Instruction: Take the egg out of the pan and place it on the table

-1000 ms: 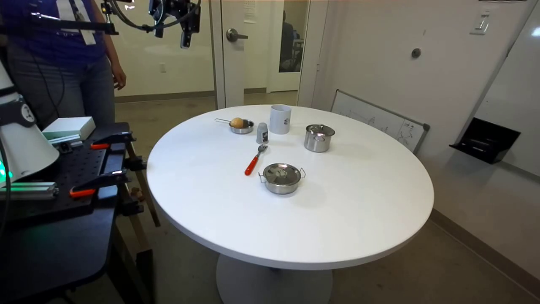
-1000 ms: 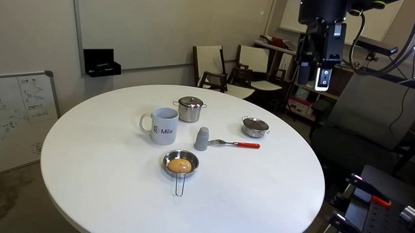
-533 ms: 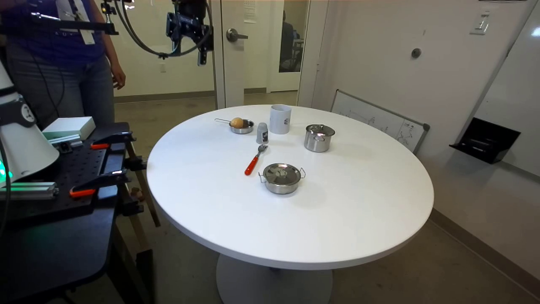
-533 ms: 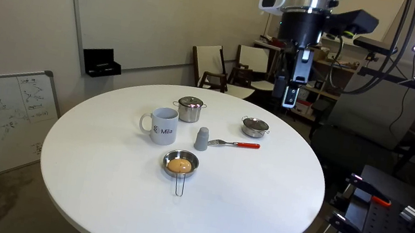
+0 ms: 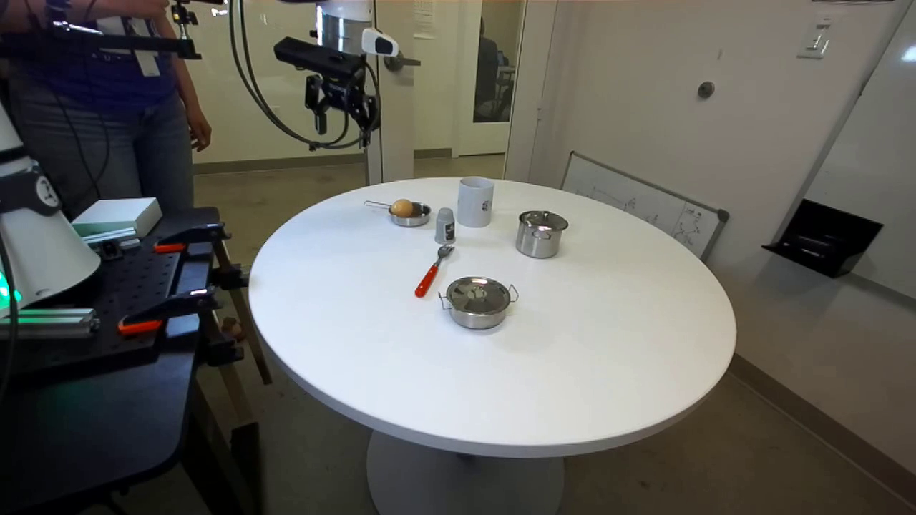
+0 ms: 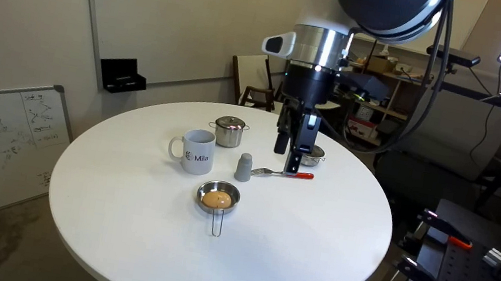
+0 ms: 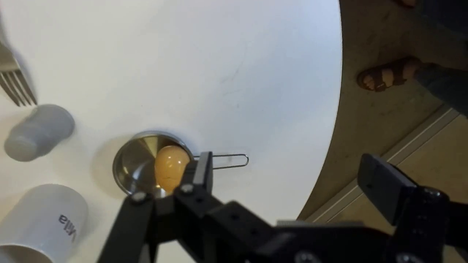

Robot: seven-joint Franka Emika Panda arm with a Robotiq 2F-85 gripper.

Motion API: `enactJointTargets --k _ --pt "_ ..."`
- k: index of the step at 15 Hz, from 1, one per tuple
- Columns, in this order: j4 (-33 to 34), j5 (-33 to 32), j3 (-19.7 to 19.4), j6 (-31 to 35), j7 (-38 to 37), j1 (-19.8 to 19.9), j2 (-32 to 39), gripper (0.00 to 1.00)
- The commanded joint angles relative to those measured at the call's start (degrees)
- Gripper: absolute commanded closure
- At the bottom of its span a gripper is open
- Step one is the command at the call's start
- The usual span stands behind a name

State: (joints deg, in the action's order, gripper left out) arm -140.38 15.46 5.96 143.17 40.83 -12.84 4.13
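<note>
I hang above the round white-topped bench (image 6: 261, 263) with my jaws spread wide and nothing between them, a stance I take as readiness for a grasp not yet begun. The smooth tan-orange oval egg (image 7: 169, 166) lies in the small shallow round steel pan (image 7: 137, 164), toward the side where the thin wire loop handle (image 7: 230, 167) joins. The pan's curved wall, I judge, stops it rolling; in an exterior view the egg's top stands above the rim, so there should be enough of it to pinch without biting metal. That handle points away from the white mug (image 6: 198, 152) lettered "Mila" and the grey tapered plastic-looking shaker (image 6: 243, 167), both upright near the pan; I presume my height serves to clear them. In the wrist view the egg appears left of the gap between my jaws, one of which crosses in front of the handle, so I think I must shift toward the pan before lowering, or I could knock the handle and tip pan and egg together. Once out, the egg may wander on the flat bench, so I would release it low and gently.
</note>
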Motion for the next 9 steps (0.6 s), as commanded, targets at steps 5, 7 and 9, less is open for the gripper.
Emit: enactJointTargets --k 5,7,9 --pt "5.18 -4.92 5.08 0.42 -0.15 2.95 6.94 0.0" --pt "4.98 -4.84 5.24 0.41 -0.1 3.33 6.62 0.0" --pt "4.13 -3.88 5.21 1.58 0.11 3.85 5.92 0.0"
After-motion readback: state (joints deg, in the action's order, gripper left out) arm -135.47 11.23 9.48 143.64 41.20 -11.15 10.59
